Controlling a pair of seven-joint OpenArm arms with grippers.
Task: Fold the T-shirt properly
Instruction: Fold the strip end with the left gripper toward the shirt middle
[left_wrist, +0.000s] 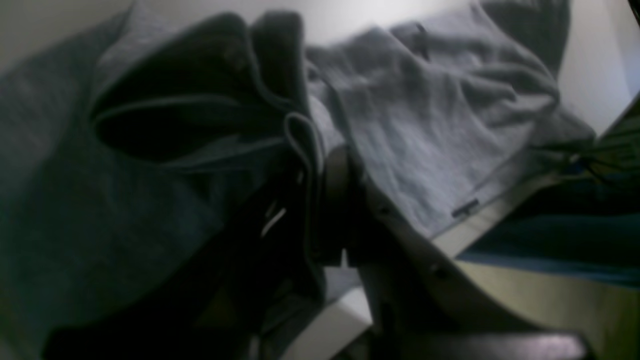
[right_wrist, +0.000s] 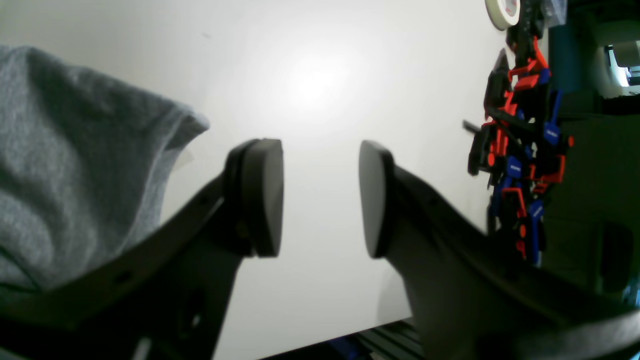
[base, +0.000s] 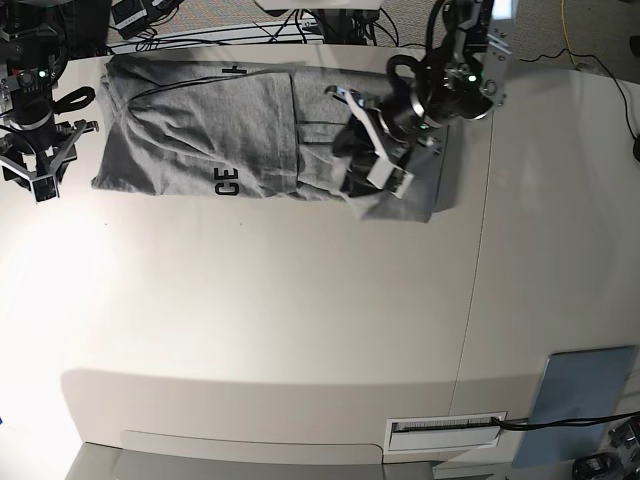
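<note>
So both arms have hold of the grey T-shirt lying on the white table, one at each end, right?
Not quite. Only the left tool is shut on the grey T-shirt, pinching a fold of it. The right tool stands open beside the other end with nothing between its pads, as the right wrist view shows. The T-shirt does lie on the white table.

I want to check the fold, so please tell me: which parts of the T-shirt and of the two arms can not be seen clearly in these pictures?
- T-shirt lettering, base view: only "CE" and part of another letter show; folded cloth covers the rest.
- Left gripper, left wrist view: dark, blurred; cloth hides the jaws.
- Shirt's end under the left arm, base view: the arm covers it.
- Right gripper, right wrist view: jaws open; the shirt is cut off by the picture's left edge.
</note>
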